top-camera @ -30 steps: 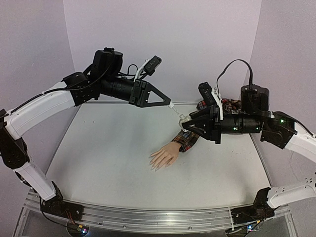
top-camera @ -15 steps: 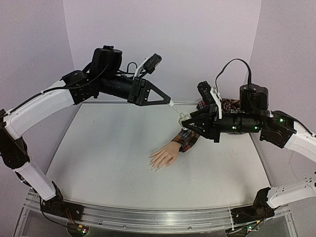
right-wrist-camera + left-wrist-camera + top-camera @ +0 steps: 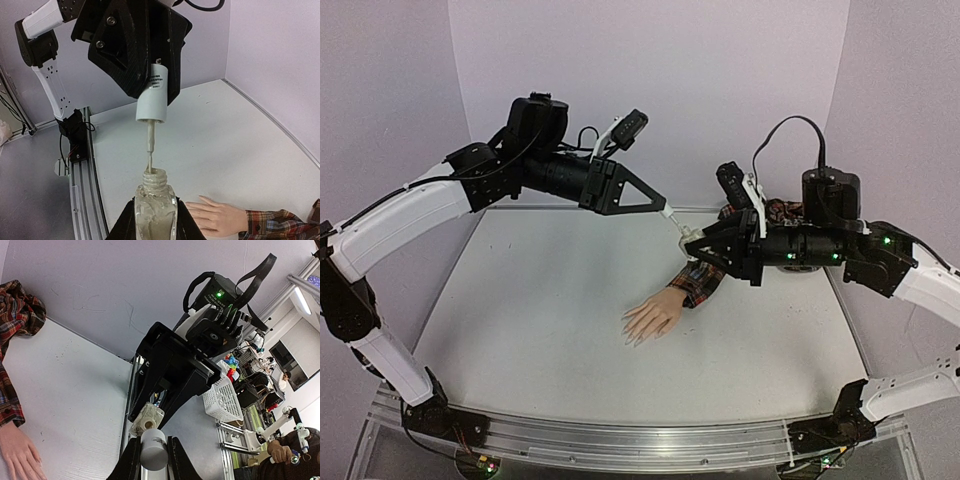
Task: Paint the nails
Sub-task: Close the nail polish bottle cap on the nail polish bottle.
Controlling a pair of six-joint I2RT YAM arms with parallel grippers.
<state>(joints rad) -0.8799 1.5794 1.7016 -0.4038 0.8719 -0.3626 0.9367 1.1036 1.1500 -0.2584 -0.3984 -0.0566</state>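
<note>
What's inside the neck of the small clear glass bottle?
The thin brush stem hanging from the white cylindrical cap dips into the small clear glass bottle. Its tip is hidden below the rim.

The top view looks down from above and behind both arms (image 3: 420, 210) onto the whole table (image 3: 520, 330). Each wrist view looks close along its own fingers (image 3: 131, 464) at the opposite arm. All 3 share the bottle (image 3: 154, 212) and mannequin hand (image 3: 650, 318).

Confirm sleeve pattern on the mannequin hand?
Red plaid fabric sleeve, clearest in the left wrist view.
</note>
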